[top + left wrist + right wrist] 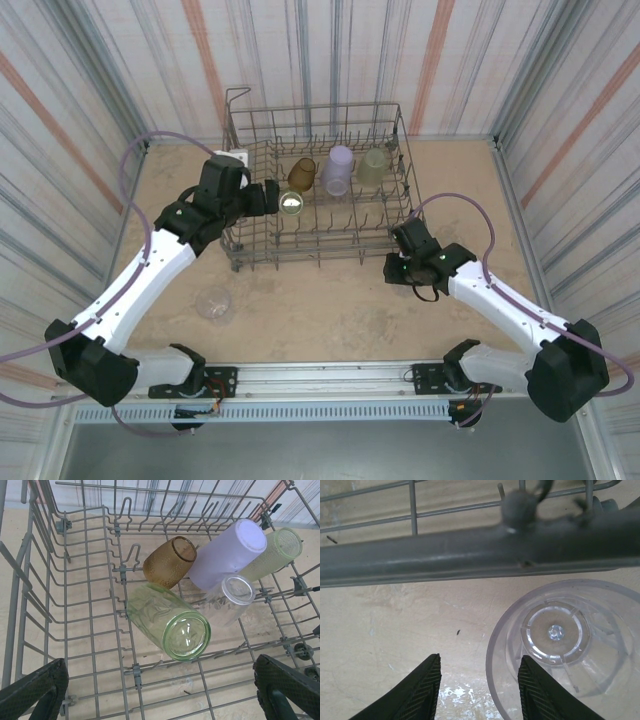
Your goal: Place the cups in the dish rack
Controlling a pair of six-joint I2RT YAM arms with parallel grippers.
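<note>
The right gripper (480,659) hangs just outside the near right corner of the dish rack (300,255), its fingers half spread and not pinching anything yet. A clear cup (565,640) stands there on the surface (380,630), mouth up as it seems, so its long axis points toward the wrist camera. The cup lies to the right of the gripper's middle. One finger (537,690) appears to be inside the rim and the other outside, with the wall between them. I judge that a grip on this wall is the next move, and the right arm is the nearer one.

The left gripper (159,680) is spread wide high over the rack, above a green cup (167,622) standing upside down. The top view adds a second clear cup (213,302) on the surface off the rack's near left corner, nearer to the left arm.
</note>
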